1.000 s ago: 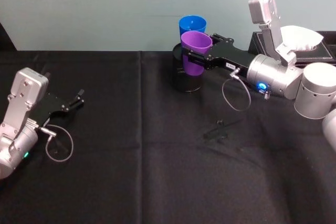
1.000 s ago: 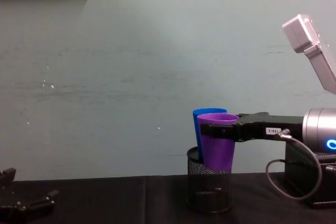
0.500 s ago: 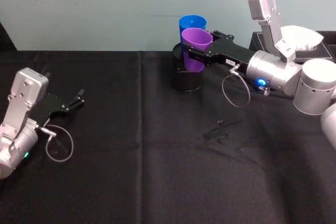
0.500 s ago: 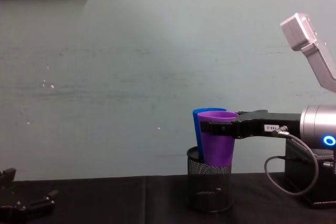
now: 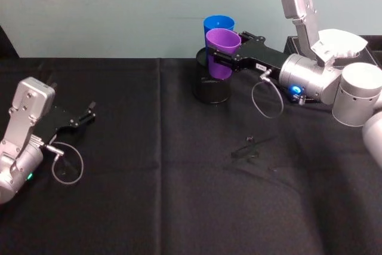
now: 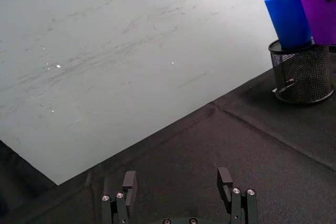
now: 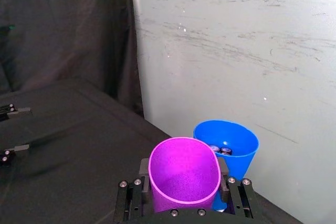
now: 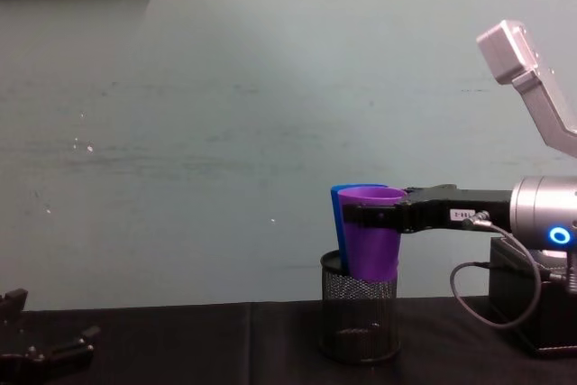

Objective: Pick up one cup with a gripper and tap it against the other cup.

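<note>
and here we are at the far edge of the counter, just right of its middle. our right claw is clenched around the purple cup, 1 finger on each side just under the rim. the cup is off the counter, upright, hanging over the black mesh holder. the blue cup stands in that holder, right behind the purple one. from the chest camera the 2 cups overlap. from the right wrist the purple rim sits against the blue side, touching or just shy, we can't call it. whether the purple base dips inside the holder we can't tell either. our left claw lies low near the counter's left edge, fingers spread, gripping nothing, well apart from the action. so where do we stand? the pick-up looks done: lifted and brought to its partner. what's left, as we judge it, is the tap itself: a short, gentle nudge, since the blue cup only rests loose in the mesh and could tip.
</note>
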